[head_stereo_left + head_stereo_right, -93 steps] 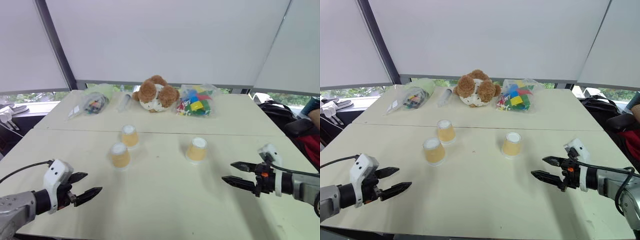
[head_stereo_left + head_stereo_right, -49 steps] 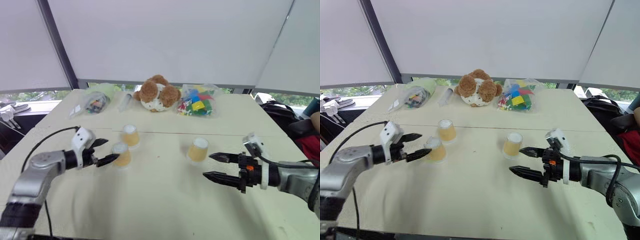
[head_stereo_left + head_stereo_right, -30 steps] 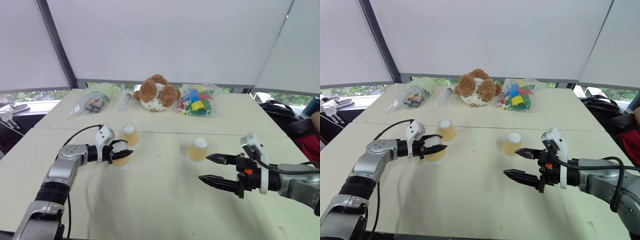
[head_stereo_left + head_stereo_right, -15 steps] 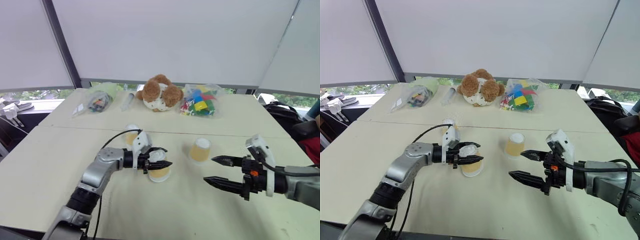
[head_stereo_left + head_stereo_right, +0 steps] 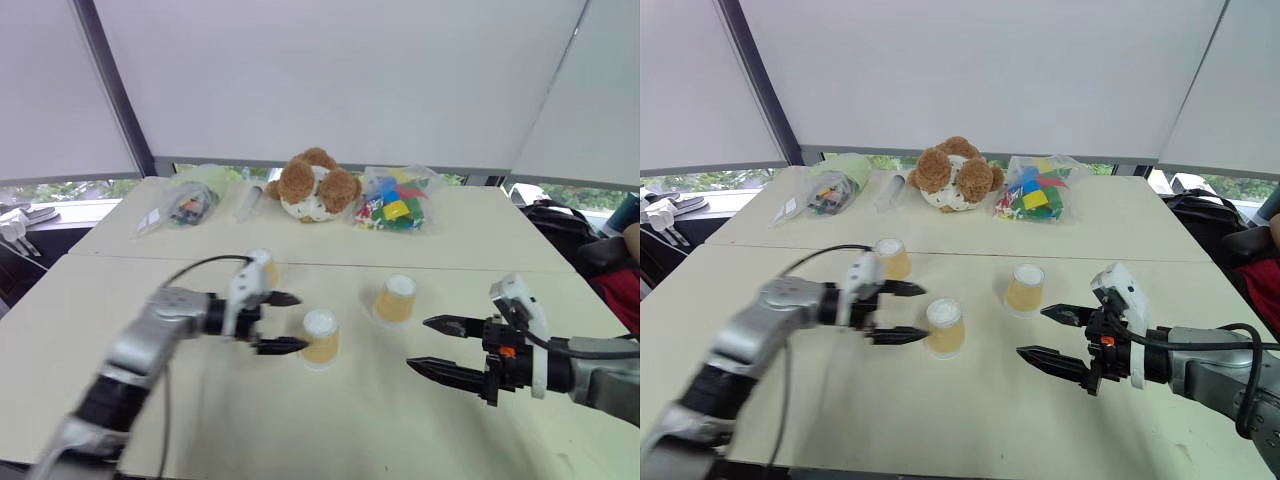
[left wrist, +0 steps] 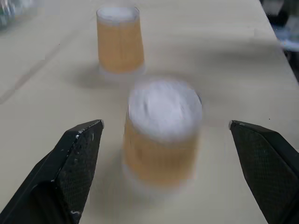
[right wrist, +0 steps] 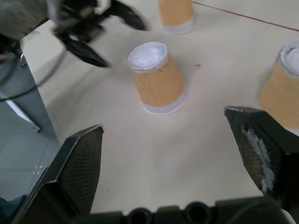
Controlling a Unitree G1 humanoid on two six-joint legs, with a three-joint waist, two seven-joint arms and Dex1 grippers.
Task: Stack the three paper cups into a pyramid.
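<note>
Jaws on both my left gripper (image 5: 275, 322) and right gripper (image 5: 440, 346) stand apart, holding nothing. Three paper cups sit upturned on the counter (image 5: 330, 430), tan with white ends: middle cup (image 5: 320, 336), right cup (image 5: 395, 298), and far cup (image 5: 891, 258), seemingly unstacked.

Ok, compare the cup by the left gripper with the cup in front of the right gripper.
The near cup stands just beyond the open fingertips of the left gripper, untouched; the right-hand cup has no fingers around it, and the open right gripper sits short of it. The near cup stands closer to the robot, the right-hand cup farther back. Both are tan paper cups standing upside down on the table.
</note>
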